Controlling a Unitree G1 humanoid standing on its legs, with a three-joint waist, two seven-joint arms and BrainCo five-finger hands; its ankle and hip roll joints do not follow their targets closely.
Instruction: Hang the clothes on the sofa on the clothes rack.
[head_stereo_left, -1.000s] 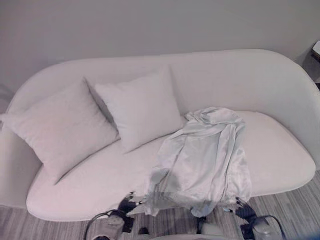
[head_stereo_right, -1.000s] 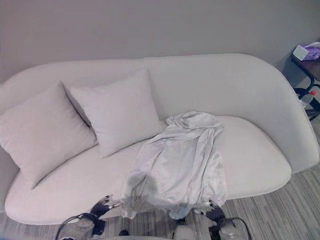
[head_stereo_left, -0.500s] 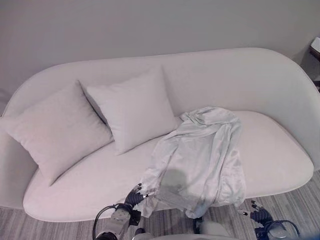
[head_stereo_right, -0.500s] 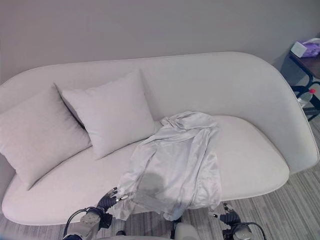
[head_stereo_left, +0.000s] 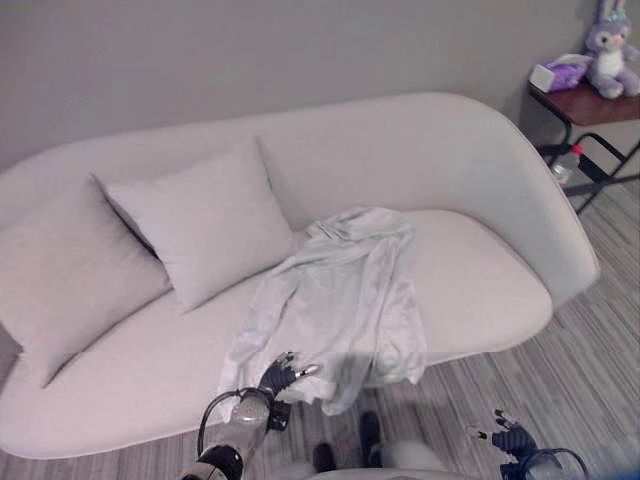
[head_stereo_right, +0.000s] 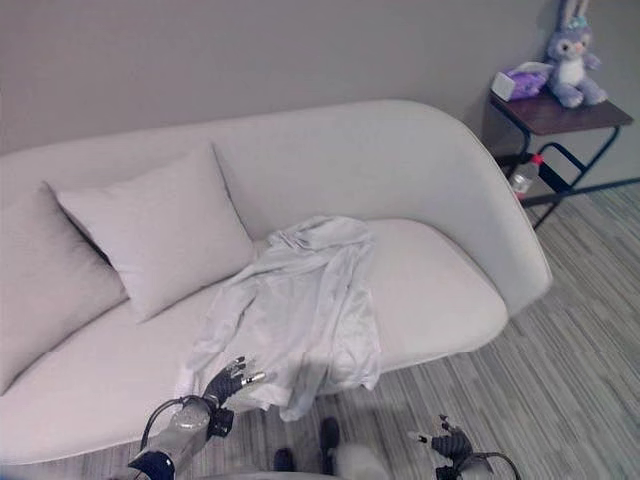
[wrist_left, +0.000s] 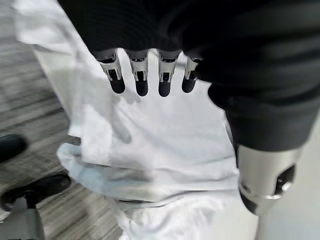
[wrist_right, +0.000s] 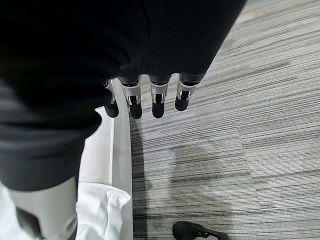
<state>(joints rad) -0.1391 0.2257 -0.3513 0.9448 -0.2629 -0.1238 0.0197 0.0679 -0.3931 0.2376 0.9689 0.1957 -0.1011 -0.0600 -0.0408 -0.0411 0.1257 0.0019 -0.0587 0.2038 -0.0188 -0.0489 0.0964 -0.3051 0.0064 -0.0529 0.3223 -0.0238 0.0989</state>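
A pale silvery shirt (head_stereo_left: 340, 290) lies spread over the seat of the white sofa (head_stereo_left: 480, 180), its lower hem hanging past the front edge. My left hand (head_stereo_left: 280, 378) hovers open at that hem, fingers straight over the cloth (wrist_left: 165, 145) without holding it. Low at the right, my right hand (head_stereo_left: 510, 438) hangs open above the striped floor, away from the shirt; its wrist view shows the sofa's front edge (wrist_right: 120, 150) and a bit of white cloth (wrist_right: 102, 212).
Two white cushions (head_stereo_left: 200, 220) lean against the sofa's back at the left. A dark side table (head_stereo_left: 590, 105) with a plush rabbit (head_stereo_left: 610, 50) and a tissue box stands at the far right. Striped carpet (head_stereo_left: 560, 350) lies in front.
The camera has swung to the right, bringing the side table into view. My left hand has shifted slightly at the shirt's hem; my right hand has moved away from it.
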